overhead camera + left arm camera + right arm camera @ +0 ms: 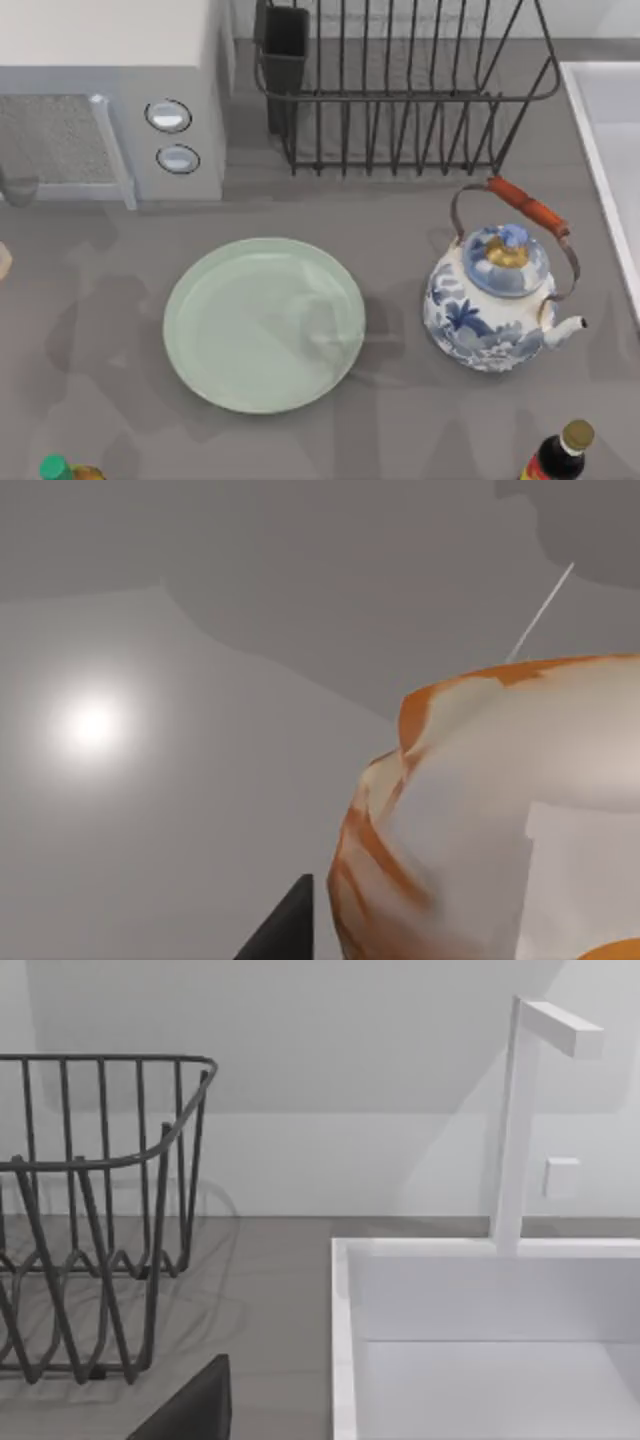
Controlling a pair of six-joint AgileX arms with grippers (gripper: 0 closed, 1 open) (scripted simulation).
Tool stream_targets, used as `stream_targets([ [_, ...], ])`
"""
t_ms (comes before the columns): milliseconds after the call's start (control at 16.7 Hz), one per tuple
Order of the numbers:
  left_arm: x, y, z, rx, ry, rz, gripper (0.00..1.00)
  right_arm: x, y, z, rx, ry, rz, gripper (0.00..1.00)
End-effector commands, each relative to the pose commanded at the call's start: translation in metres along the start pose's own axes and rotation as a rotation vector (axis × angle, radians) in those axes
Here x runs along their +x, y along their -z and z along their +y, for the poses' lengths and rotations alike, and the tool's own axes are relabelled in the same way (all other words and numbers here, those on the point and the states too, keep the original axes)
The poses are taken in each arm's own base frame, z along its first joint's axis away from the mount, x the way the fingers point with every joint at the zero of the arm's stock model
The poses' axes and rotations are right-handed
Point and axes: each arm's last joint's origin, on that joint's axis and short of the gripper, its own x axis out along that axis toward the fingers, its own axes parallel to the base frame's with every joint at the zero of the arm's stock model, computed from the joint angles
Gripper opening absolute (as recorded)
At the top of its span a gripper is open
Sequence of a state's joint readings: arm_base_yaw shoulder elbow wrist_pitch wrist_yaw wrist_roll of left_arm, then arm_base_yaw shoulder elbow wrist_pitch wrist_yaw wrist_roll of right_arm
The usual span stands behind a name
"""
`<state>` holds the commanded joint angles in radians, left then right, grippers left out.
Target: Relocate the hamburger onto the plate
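The hamburger (480, 820), a cream-white lump streaked with orange, looms very close in the left wrist view, right beside my left gripper (300, 930). A cream sliver of it (3, 260) shows at the table's far left edge in the top view. The plate (264, 322), large, round and pale mint-green, lies bare near the middle of the table, well to the right of the hamburger. My right gripper (195, 1410) is parked at the back right, facing the dish rack and the sink.
A blue-and-white teapot (497, 297) stands right of the plate. A black wire dish rack (400, 90) and a grey microwave (110, 100) line the back. A white sink (610, 140) is at the right. Bottles (558, 455) (60, 468) stand at the front edge.
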<state>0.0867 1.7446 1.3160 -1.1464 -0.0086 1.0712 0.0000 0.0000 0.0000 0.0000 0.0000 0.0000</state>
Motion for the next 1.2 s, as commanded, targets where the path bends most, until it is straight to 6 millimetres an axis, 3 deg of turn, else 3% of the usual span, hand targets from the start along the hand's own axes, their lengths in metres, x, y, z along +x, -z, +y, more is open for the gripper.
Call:
stream_targets([
  [300, 0.0, 0.001, 0.0, -0.001, -0.002, 0.0, 0.0, 0.0, 0.0, 0.0, 0.0, 0.0, 0.0, 1.0],
  [480, -0.001, -0.013, -0.009, 0.036, -0.007, 0.007, 0.0, 0.0, 0.0, 0.0, 0.0, 0.0, 0.0, 1.0],
  [960, -0.022, -0.107, -0.069, 0.331, -0.094, -0.028, 0.0, 0.0, 0.0, 0.0, 0.0, 0.0, 0.0, 1.0],
  [1200, -0.014, -0.16, -0.105, 0.494, -0.094, -0.041, 0.0, 0.0, 0.0, 0.0, 0.0, 0.0, 0.0, 1.0],
])
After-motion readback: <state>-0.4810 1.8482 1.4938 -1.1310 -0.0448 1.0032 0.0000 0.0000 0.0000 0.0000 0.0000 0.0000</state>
